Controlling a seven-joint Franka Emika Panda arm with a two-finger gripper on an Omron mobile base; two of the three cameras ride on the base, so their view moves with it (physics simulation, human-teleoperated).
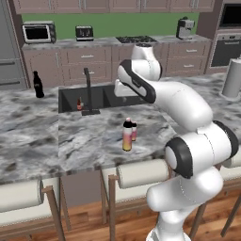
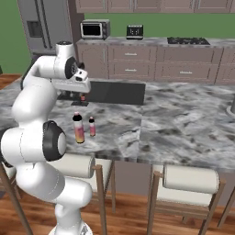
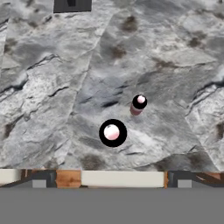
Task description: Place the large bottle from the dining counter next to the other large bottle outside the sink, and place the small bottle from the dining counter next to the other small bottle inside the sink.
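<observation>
Gripper: we cannot make out its finger tips in any view; from the way the hand view looks straight down on the counter with nothing between its lower corners, we take the jaws as standing fully apart, holding nothing.
Large bottle: we see the large bottle (image 1: 127, 135) upright on the dining counter (image 1: 84, 141), near its front edge; in the hand view it is the dark cap ring with a pale centre (image 3: 113, 132), close to the middle of the picture.
Small bottle: the small bottle (image 1: 134, 131) stands upright just beside the large one, at about 2 o'clock from it in the hand view (image 3: 138, 105) and at about 3 o'clock in the right base view (image 2: 92, 126).
Sink: the sink (image 1: 101, 96) lies at 12 o'clock from the two bottles in the left base view, well apart from them, with the faucet (image 1: 88, 92) on its near rim.
Other small bottle: we see the other small bottle (image 1: 79, 104) inside the basin, just at 9 o'clock of the faucet base.
Other large bottle: the other large bottle (image 1: 38, 85) stands upright on the counter outside the sink, at 9 o'clock from the basin.
Stools: padded stools (image 1: 141, 172) line the counter's near side.
</observation>
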